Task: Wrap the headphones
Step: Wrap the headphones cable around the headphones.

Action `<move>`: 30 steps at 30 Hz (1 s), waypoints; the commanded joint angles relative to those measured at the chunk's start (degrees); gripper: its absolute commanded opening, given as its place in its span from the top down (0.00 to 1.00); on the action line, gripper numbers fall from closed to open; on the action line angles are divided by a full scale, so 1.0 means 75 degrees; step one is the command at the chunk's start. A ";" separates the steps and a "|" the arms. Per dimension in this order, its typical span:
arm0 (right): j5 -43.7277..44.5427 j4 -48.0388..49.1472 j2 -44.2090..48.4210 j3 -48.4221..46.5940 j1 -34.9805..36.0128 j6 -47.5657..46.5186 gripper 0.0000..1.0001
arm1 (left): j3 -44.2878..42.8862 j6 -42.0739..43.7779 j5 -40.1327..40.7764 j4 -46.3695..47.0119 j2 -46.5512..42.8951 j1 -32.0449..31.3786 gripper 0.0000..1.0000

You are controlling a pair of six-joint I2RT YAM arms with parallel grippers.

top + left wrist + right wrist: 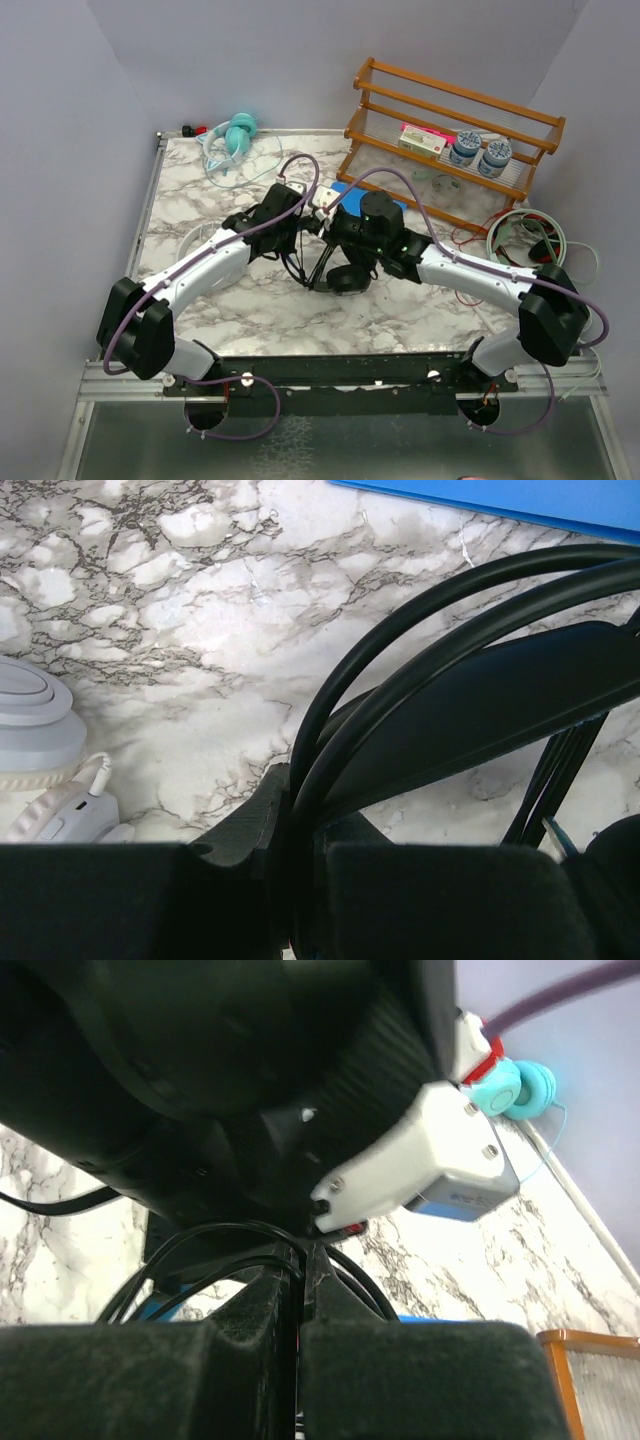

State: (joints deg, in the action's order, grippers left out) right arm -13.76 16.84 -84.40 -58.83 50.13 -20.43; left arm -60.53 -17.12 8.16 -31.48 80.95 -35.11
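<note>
working marble table (200,190), just left of wooden rack (455,92). black headphones (347,278) sit there, front-left of rack. left gripper (300,880) clamped on their headband (480,710); right gripper (300,1360) pinching thin cable (225,1227). risk: grippers crowd close, pull tautens cable, loop slips or snags jaws.

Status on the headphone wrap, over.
Left gripper shut on black headphones, at the band. Right gripper shut on their cable. White headphones nearby, teal headphones at far edge, neither held.
</note>
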 commanded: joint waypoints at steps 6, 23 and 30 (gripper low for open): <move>-0.0298 0.2707 -0.0233 0.0935 -0.0629 0.1093 0.99 | -0.0066 -0.0082 -0.0760 -0.0130 -0.0815 -0.0082 1.00; 0.0194 -0.0965 -0.0937 -0.0114 -0.0911 0.1474 0.84 | -0.0904 -0.0567 -0.0121 -0.1253 -0.0028 -0.0076 1.00; 0.0229 -0.0949 -0.0627 0.0377 -0.0918 0.1628 0.84 | -0.1256 -0.0720 -0.0540 -0.1350 0.0563 -0.0065 1.00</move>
State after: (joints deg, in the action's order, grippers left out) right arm -14.74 13.45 -90.06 -58.46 43.77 -9.04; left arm -66.22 -20.14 7.05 -41.28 84.33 -35.38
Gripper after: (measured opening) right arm 0.162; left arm 0.104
